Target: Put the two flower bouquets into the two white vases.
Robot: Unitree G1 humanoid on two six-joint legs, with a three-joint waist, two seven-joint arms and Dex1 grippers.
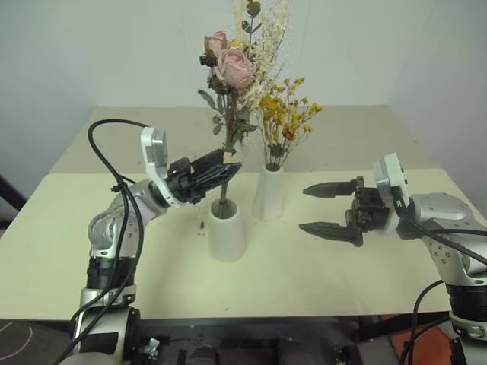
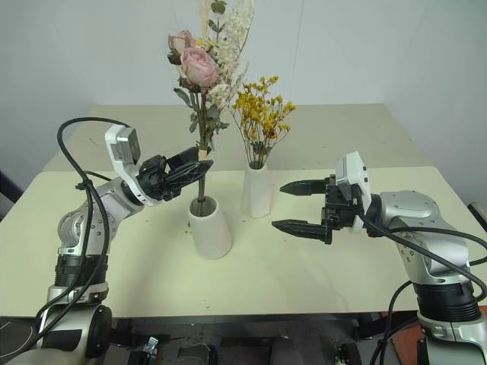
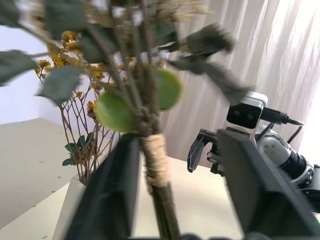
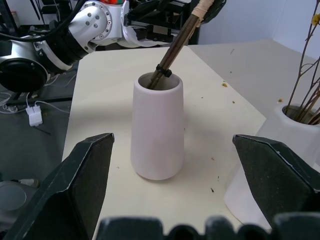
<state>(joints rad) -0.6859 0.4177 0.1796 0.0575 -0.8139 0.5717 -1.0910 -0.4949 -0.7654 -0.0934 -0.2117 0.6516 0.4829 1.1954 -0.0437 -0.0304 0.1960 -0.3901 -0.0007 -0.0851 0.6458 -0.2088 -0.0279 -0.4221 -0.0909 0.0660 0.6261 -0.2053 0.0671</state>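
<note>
Rose bouquet (image 1: 232,68) stands nearly upright, stems already in the shorter vase (image 1: 227,228), between the parted jaws of the left gripper (image 1: 217,173). Right gripper (image 1: 332,211), jaws wide apart, waits empty at right.

On the table (image 1: 365,144) stand two vases, near each other. The shorter vase (image 1: 227,228) is nearer the robot and to the left; the taller vase (image 1: 269,192) is behind it to the right. The rose bouquet (image 1: 232,65) stands in the shorter vase (stems leaning), the yellow sprigs (image 1: 285,118) in the taller.
</note>
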